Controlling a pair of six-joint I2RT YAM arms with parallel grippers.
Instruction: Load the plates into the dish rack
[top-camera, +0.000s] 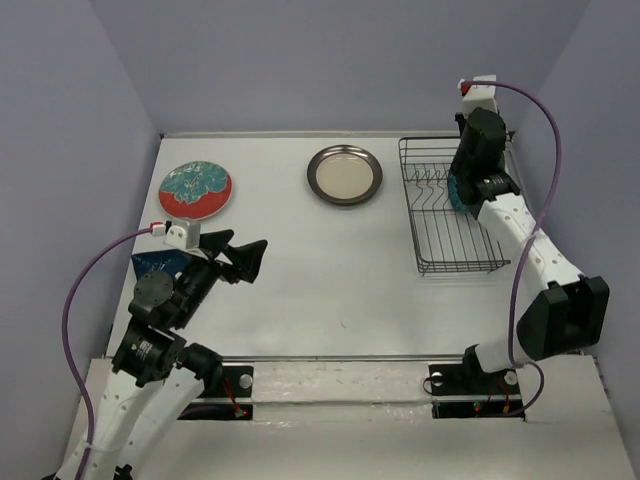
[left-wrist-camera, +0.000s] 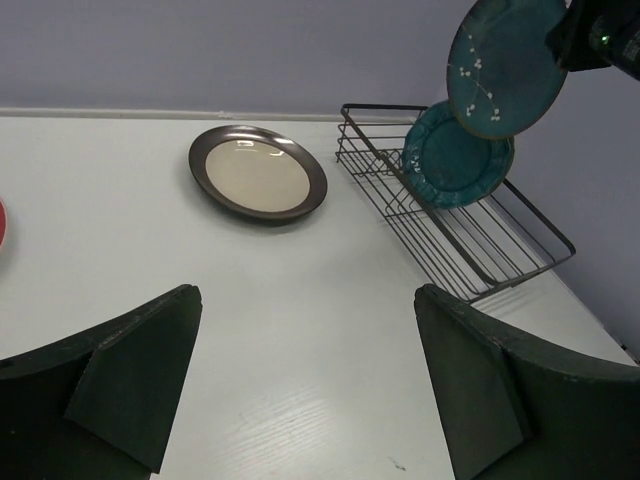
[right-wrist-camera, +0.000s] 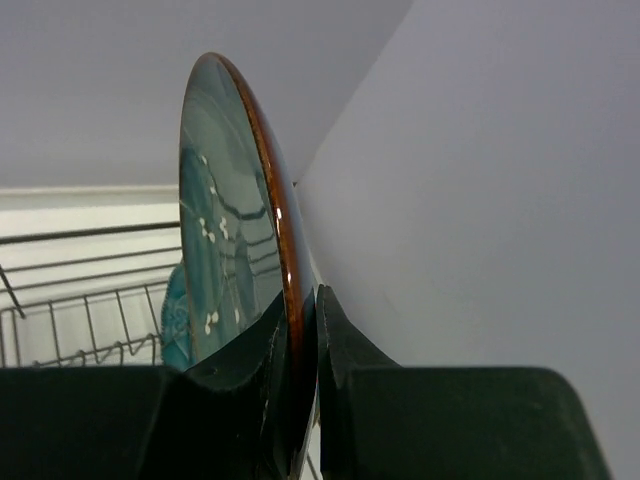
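My right gripper (right-wrist-camera: 312, 330) is shut on the near rim of a dark teal plate (right-wrist-camera: 230, 200) with white blossoms, and holds it upright above the black wire dish rack (left-wrist-camera: 470, 240). The left wrist view shows this plate (left-wrist-camera: 505, 62) in the air over a scalloped teal plate (left-wrist-camera: 458, 155) that stands in the rack. A brown-rimmed cream plate (top-camera: 344, 174) lies flat at the back centre. A red-rimmed plate (top-camera: 196, 189) with a teal pattern lies at the back left. My left gripper (top-camera: 240, 258) is open, empty and high over the table.
The rack (top-camera: 455, 210) stands against the right wall, with its near half bare wire. A dark blue patterned piece (top-camera: 160, 265) shows under my left arm, mostly hidden. Purple walls close the back and both sides.
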